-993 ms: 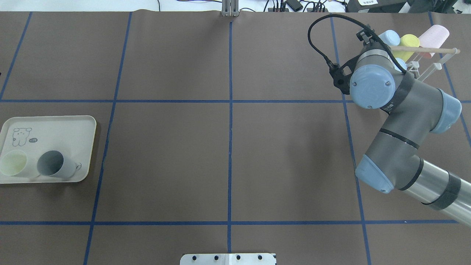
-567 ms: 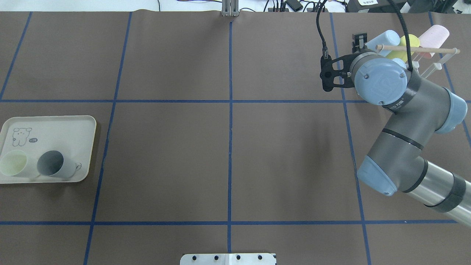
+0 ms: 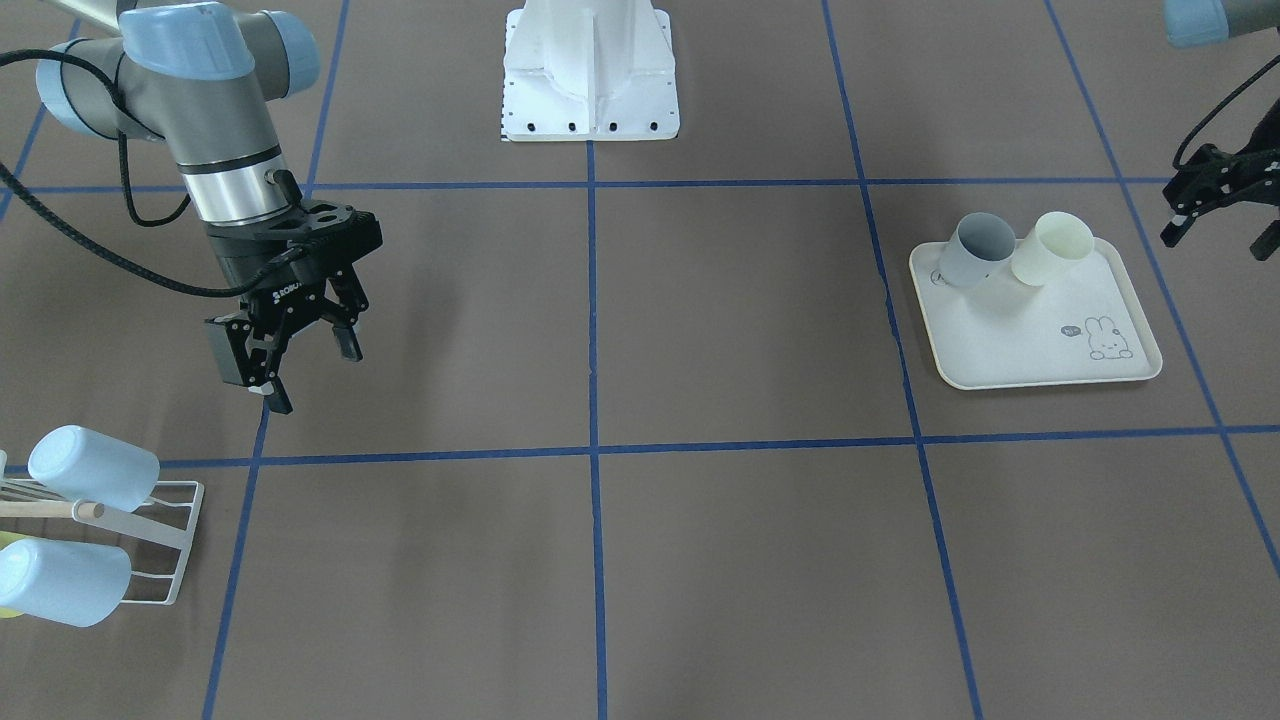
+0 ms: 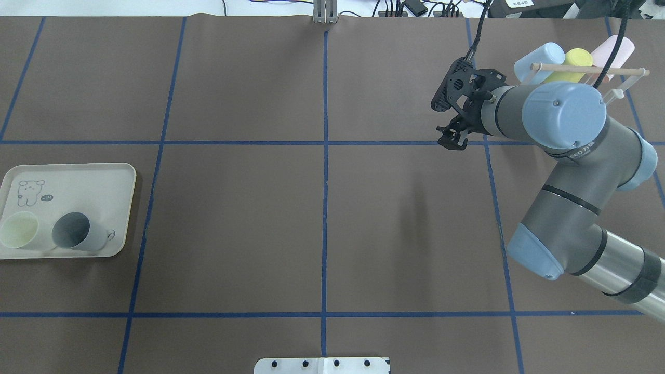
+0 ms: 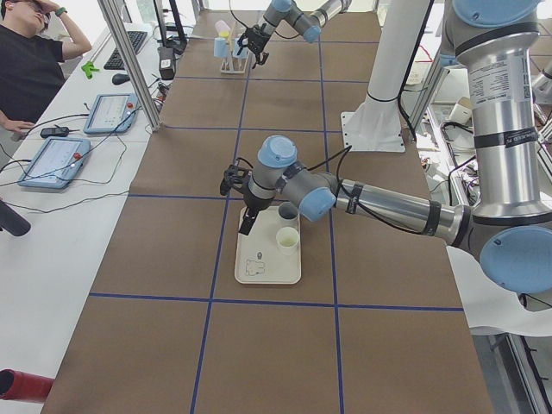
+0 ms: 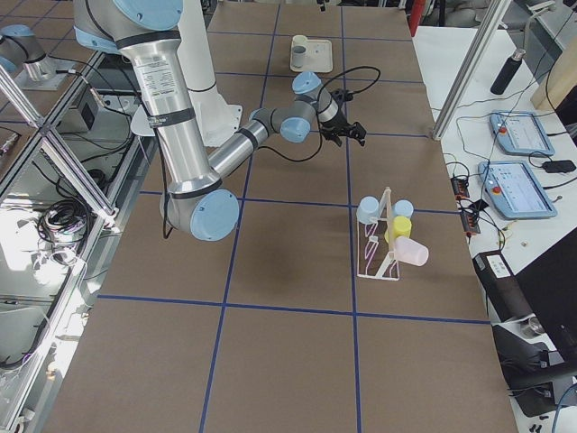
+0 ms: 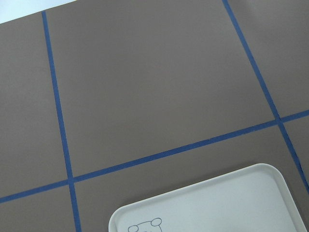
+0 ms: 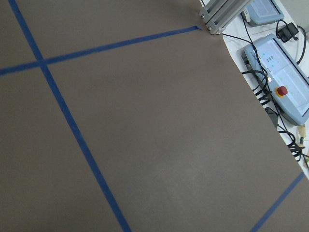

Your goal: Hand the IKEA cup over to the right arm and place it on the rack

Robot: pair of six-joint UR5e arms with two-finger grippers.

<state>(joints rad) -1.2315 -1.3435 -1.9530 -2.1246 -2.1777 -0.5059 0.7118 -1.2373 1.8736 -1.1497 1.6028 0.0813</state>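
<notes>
A grey cup [image 4: 78, 231] and a pale cream cup [image 4: 19, 230] stand side by side on the cream rabbit-print tray [image 4: 78, 182] at the table's left edge; the front view shows the same grey cup [image 3: 980, 250] and cream cup [image 3: 1050, 248]. The white wire rack [image 4: 615, 85] with its wooden rod stands at the far right and holds blue, yellow and pink cups. My right gripper [image 3: 300, 360] hangs open and empty, left of the rack [image 3: 170, 540]. My left gripper [image 3: 1222, 235] hovers open and empty just beyond the tray's outer side, out of the overhead view.
The robot's white base plate [image 3: 590, 70] sits at the table's near middle. An aluminium post [image 4: 324, 13] stands at the far edge. Tablets and cables [image 6: 518, 135] lie on a side table, where a person [image 5: 34, 60] sits.
The right arm has swung its gripper away from the rack toward the table's middle and turned it, so the open fingers now show. The cups and tray have not moved.
</notes>
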